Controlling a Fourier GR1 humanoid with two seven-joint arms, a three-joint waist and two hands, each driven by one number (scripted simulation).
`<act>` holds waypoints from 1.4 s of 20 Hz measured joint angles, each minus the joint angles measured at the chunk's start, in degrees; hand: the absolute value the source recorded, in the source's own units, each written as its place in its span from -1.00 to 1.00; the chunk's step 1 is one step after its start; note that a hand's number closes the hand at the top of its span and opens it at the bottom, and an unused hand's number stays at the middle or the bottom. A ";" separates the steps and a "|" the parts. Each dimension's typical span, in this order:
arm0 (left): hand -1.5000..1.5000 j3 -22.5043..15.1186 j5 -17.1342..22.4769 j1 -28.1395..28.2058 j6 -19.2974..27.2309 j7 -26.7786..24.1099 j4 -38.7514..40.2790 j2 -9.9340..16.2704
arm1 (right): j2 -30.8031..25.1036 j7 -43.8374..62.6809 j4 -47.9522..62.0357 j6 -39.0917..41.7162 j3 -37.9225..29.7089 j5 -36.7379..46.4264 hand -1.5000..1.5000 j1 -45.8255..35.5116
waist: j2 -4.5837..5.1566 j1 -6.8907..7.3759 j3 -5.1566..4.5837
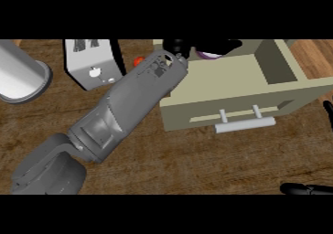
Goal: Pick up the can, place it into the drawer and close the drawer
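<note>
the left hand (176,45), at the end of a grey forearm slanting up from the surface's near left corner, hangs over the back of the open drawer (227,98), its dark fingers bunched near a purple-topped can (210,55); whether they are curled round the can cannot be told, since the wrist hides them. the can sits at the drawer's far edge, seemingly inside or just above the compartment. judging by its look, it is a light, rigid, smooth-walled thing, likely to slip, best taken round the side wall. the drawer's pale handle (245,123) faces the near edge. a white appliance (93,61) and a grey cylinder (20,73) stand toward the far left corner. the right hand (311,188) rests at the near right corner, fingers straight.
</note>
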 measured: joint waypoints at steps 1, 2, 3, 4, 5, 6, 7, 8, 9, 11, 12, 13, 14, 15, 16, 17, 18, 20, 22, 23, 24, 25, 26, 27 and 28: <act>-1.00 0.13 0.34 0.02 -0.04 -0.45 0.23 0.00 | -0.13 -0.06 -0.11 -0.01 -0.23 -0.16 -1.00 -0.17 | 0.01 0.13 0.00; -1.00 -0.03 0.62 -0.16 0.33 -0.43 0.24 0.00 | -0.12 -0.38 -0.03 0.11 -0.20 -0.02 -1.00 0.07 | -0.02 0.16 -0.01; -1.00 -0.26 1.02 -0.01 1.01 -0.48 -0.07 0.00 | -0.31 -0.52 -0.20 0.21 -0.20 0.18 -1.00 0.07 | -0.01 -0.02 0.00; -1.00 -0.26 1.47 0.22 1.20 -0.77 -0.17 0.00 | -0.48 -0.63 -0.70 0.19 -0.18 0.61 -1.00 0.15 | -0.01 -0.05 0.00; -1.00 0.01 1.88 0.19 1.23 -1.24 -0.19 0.00 | -0.66 -1.34 -1.03 0.20 -0.15 1.61 -1.00 0.57 | -0.05 0.16 -0.02; -1.00 0.14 2.30 0.07 1.37 -1.27 -0.12 0.00 | -0.94 -1.92 -1.28 0.03 0.11 3.00 -1.00 0.32 | -0.03 0.27 -0.02; -1.00 0.15 2.71 0.29 1.52 -1.51 -0.18 0.00 | -1.45 -2.64 -1.66 0.17 0.15 4.12 -1.00 0.46 | -0.02 0.21 -0.03; -1.00 0.24 3.17 0.44 1.64 -1.76 -0.35 0.00 | -2.15 -2.94 -2.13 0.27 0.16 5.27 -1.00 0.28 | -0.02 0.25 -0.04; -1.00 0.11 3.65 0.54 2.01 -1.67 -0.82 0.00 | -3.13 -3.53 -2.30 0.66 0.02 6.35 -1.00 0.17 | -0.05 0.23 -0.04; -1.00 0.50 4.71 0.86 2.15 -2.35 -1.12 0.00 | -4.01 -4.57 -2.88 0.81 0.75 8.98 -1.00 0.04 | -0.04 0.47 -0.05; -1.00 0.63 5.18 0.68 2.12 -2.48 -1.24 0.00 | -4.36 -5.33 -2.94 0.81 1.15 10.36 -1.00 -0.12 | -0.05 0.65 -0.06; -1.00 0.78 5.74 0.94 2.25 -2.89 -1.57 0.00 | -4.81 -6.02 -2.97 0.89 1.49 11.58 -1.00 -0.30 | -0.09 0.83 -0.06; -1.00 0.72 6.30 0.64 2.40 -2.55 -1.88 0.00 | -5.11 -6.63 -2.82 0.81 2.15 13.06 -1.00 -0.81 | -0.09 0.93 -0.06; -1.00 0.97 6.83 0.87 2.43 -3.16 -2.17 0.00 | -5.42 -7.38 -2.79 0.80 2.58 14.41 -1.00 -0.75 | -0.14 1.18 -0.06; -1.00 1.19 7.45 0.63 2.73 -3.34 -2.44 0.01 | -5.84 -7.68 -2.95 0.80 2.81 15.29 -1.00 -1.20 | -0.16 1.25 -0.06; -1.00 1.54 7.87 0.49 2.66 -3.96 -2.33 0.00 | -6.41 -7.66 -3.38 0.86 3.10 16.42 -1.00 -1.58 | -0.17 1.41 -0.07; -1.00 1.70 8.28 0.67 2.54 -4.53 -2.61 0.00 | -6.62 -8.08 -3.05 0.52 3.77 18.26 -1.00 -1.96 | -0.24 1.83 -0.09; -1.00 1.75 8.92 0.16 3.29 -4.95 -2.95 0.01 | -7.80 -8.30 -3.20 0.45 4.64 21.50 -1.00 -2.54 | -0.38 2.25 -0.09; -1.00 1.49 9.47 -0.57 4.25 -4.74 -3.35 0.01 | -8.61 -8.92 -2.51 -0.02 6.01 25.40 -1.00 -3.19 | -0.50 2.69 -0.09; -1.00 1.21 9.58 -0.73 4.77 -4.70 -3.53 0.00 | -8.90 -9.33 -2.06 -0.35 6.98 27.70 -1.00 -3.16 | -0.57 2.98 -0.10; -1.00 1.24 9.76 -1.03 5.03 -4.72 -3.64 0.01 | -9.56 -9.52 -1.62 -0.56 7.56 29.87 -1.00 -3.52 | -0.63 3.29 -0.10; -1.00 0.93 9.85 -1.14 5.52 -4.58 -4.09 0.01 | -10.06 -9.59 -0.86 -0.93 8.38 32.24 -1.00 -4.26 | -0.72 3.71 -0.10; -1.00 0.75 9.91 -1.13 5.84 -4.64 -4.26 0.01 | -10.24 -10.00 0.01 -1.53 9.58 34.82 -1.00 -4.43 | -0.77 4.03 -0.11; -1.00 0.63 9.95 -1.16 5.83 -4.53 -4.22 0.01 | -10.73 -10.32 1.08 -1.91 10.20 36.88 -1.00 -5.03 | -0.82 4.35 -0.11; -1.00 0.28 10.03 -1.14 6.00 -4.20 -4.66 0.00 | -10.87 -10.30 2.32 -2.65 11.38 39.66 -1.00 -5.70 | -0.88 4.72 -0.11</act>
